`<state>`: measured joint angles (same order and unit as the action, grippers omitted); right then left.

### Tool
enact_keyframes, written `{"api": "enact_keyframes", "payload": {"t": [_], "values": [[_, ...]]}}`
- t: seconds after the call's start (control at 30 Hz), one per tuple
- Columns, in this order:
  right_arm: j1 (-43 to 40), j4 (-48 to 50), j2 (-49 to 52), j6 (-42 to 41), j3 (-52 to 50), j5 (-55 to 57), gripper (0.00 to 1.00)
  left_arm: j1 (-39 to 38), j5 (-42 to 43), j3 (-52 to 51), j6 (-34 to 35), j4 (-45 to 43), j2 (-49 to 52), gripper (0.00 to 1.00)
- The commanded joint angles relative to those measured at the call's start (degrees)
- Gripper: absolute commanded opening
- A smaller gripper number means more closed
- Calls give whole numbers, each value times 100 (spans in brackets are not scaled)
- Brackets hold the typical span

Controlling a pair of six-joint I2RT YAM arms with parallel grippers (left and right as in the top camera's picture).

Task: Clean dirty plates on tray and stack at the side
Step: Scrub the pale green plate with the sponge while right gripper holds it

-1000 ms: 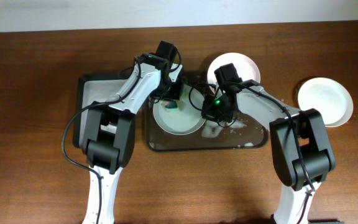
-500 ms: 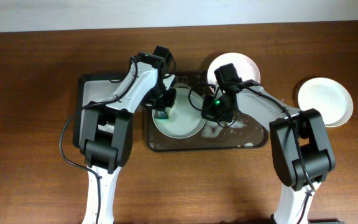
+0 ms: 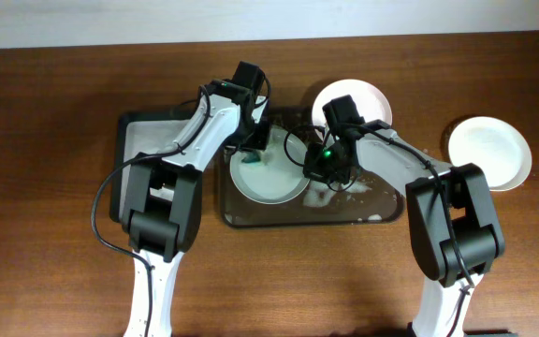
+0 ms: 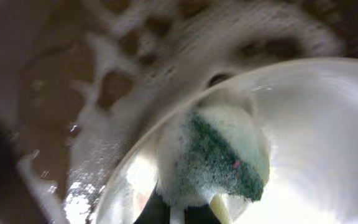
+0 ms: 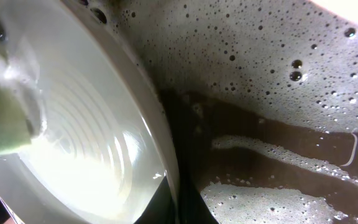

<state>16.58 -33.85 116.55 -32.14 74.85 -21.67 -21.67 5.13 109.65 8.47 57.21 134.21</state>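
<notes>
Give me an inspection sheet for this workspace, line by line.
Surface: brown wooden table.
Job's things: centre plate lies in the soapy tray. Far plate sits at that tray's far edge. Right plate is on the table. Grey tray is at the left.
Clutter: foam in the soapy tray; nothing else seen.
Grippers: left gripper is shut on the sponge, which is pressed on the centre plate. Right gripper is shut on that plate's rim.
Cables: black cable loops beside the left arm.
Surroundings: pale wall behind the table.
</notes>
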Motion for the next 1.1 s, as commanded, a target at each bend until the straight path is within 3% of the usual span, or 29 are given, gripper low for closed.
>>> {"api": "enact_keyframes", "payload": {"t": [0.0,0.13,0.2,0.37,0.53,0.63,0.8,0.93,1.07], "values": [[-20,-28,146,17,44,201,4,46,-632,-37,221,745,-7,1],[-15,-24,146,15,44,199,4,42,-531,-37,85,1698,-7,1],[-15,-22,146,15,44,199,4,39,44,-37,-348,1766,-7,1],[-15,-22,146,15,44,199,4,39,2337,-37,-1462,1272,-7,1],[-15,-20,146,15,44,199,4,42,2586,-37,-1421,581,-7,1],[-15,-22,146,15,44,199,4,39,2144,-37,-970,63,-7,1],[-15,-24,146,15,44,199,4,42,396,-37,-173,-470,-7,1],[-15,-26,146,17,44,199,4,46,-1012,-37,-13,-15,-7,1],[-15,-22,146,13,44,197,4,31,-1399,-37,-11,767,-7,1]]}}
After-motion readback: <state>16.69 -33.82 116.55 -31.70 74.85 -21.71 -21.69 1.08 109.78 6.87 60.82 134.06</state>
